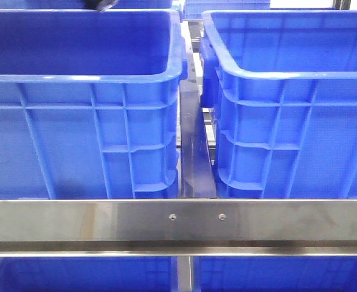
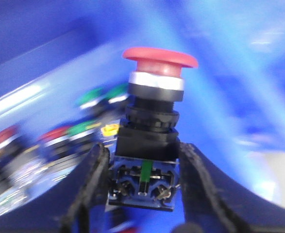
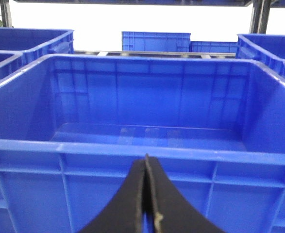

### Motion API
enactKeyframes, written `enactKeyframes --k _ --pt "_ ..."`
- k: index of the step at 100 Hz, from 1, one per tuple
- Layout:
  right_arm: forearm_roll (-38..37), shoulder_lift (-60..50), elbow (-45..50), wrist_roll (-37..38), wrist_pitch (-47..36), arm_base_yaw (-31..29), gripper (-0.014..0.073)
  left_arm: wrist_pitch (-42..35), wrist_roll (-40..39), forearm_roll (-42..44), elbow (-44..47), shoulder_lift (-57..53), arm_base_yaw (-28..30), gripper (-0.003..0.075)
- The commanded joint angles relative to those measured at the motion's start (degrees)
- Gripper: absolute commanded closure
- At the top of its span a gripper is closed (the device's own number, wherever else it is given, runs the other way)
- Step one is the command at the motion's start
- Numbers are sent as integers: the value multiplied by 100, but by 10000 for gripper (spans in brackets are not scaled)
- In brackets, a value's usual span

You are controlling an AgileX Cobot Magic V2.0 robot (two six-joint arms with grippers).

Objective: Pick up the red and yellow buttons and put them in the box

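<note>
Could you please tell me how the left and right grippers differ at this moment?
The left gripper is shut on a red button, its jaws held apart by the button's dark body; the right gripper holds nothing, its jaws pressed together. The left wrist view is motion-blurred, with more red and green buttons behind; the right wrist view is sharp, facing a blue crate with no buttons visible inside. Both have curved black jaws.

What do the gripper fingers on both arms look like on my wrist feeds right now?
Both look alike: black, matte fingers that curve outward from wide bases and taper toward the tips. The left gripper has a slightly rough, worn surface along its finger edges. The right gripper shows pale scuffing along its inner seam. No cables or markings are visible.
</note>
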Motion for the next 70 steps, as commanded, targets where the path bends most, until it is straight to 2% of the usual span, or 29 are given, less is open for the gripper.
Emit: enactKeyframes --k 1,17,37,51,70 --pt "-23 -143 -111 -20 -562 -37 662 -344 10 -49 -172 -292 -344 680" --pt "64 -143 -179 -20 -556 -37 662 -446 24 -35 -172 -302 -911 680" --pt "486 -82 -992 -20 3 -37 662 -530 24 -24 -172 -302 -1122 680" --pt "496 316 -2025 -20 787 -37 662 -530 24 -24 -172 -302 -1122 680" --pt "608 1451 -3646 -20 2602 -37 662 -530 24 -24 -172 -302 -1122 680"
